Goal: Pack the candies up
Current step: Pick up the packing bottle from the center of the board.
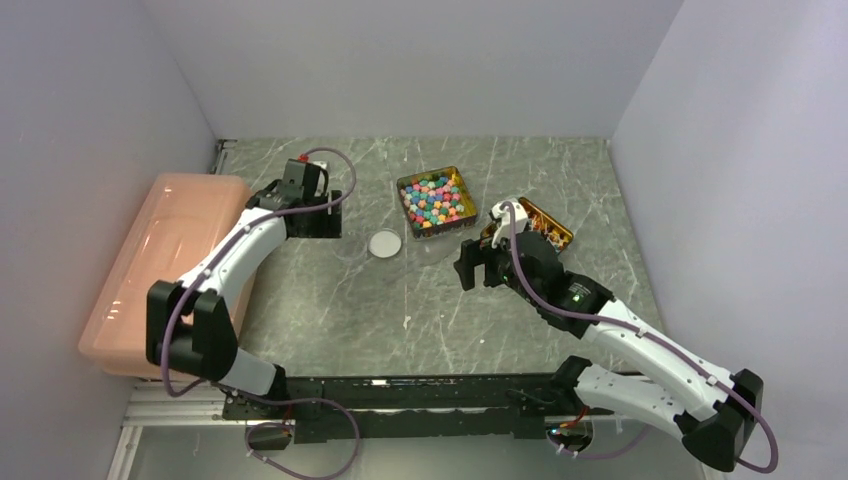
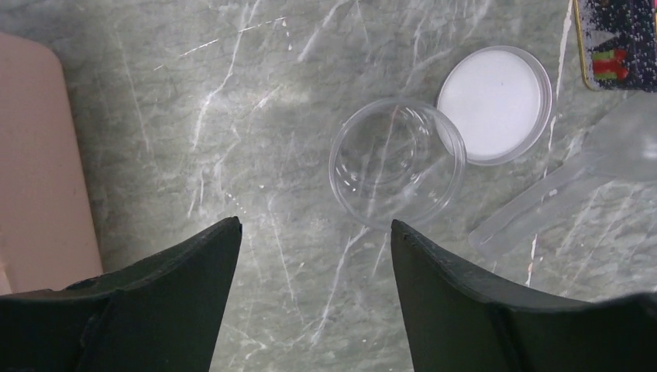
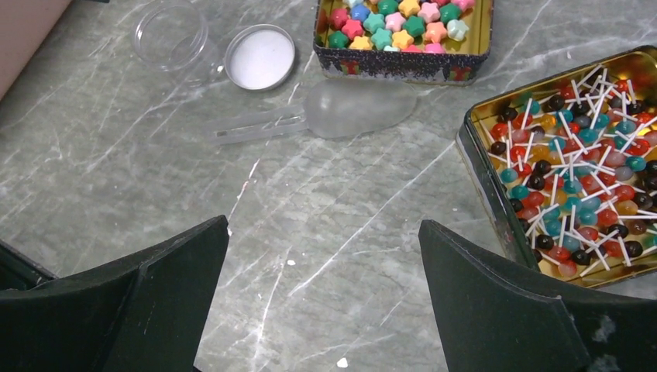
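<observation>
The candies are small star-shaped pink, blue, green, yellow and orange lumps filling a square gold tin at the back centre. A second gold tin to its right holds tiny round sweets on white sticks. An open clear round jar stands on the table with its white lid lying beside it. My left gripper is open and empty, just short of the jar. My right gripper is open and empty over bare table, left of the second tin.
A clear plastic scoop lies just in front of the star-candy tin, and it also shows in the left wrist view. A large pink lidded bin stands along the left wall. Grey walls enclose the marble table.
</observation>
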Controlling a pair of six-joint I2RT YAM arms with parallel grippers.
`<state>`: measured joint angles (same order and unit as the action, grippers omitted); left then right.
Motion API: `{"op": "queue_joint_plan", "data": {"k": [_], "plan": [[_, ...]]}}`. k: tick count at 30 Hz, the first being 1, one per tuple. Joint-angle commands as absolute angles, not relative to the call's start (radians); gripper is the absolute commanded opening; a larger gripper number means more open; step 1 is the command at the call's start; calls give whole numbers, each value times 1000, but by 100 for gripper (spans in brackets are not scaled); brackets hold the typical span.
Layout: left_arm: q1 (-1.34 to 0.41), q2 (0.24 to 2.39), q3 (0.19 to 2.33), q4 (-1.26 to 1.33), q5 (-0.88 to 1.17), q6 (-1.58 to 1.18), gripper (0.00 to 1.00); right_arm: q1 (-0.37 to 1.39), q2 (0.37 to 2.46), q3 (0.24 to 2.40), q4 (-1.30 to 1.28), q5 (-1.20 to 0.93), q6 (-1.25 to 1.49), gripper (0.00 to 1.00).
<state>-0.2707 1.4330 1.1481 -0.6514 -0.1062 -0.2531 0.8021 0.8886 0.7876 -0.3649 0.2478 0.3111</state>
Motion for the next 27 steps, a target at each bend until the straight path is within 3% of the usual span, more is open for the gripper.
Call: {"op": "queue_joint_plan", "data": {"k": [1,5,27], "plan": [[-257,1518,1228,-671,-61,-257,73,805,849,777,-357,228,323,98],[-252,1601,1261,-691,-44,-255,64,805,838,775,-358,215,320,98],[-252,1743,1283,-707,14,-232,41,805,851,769,-364,218,332,98]]}}
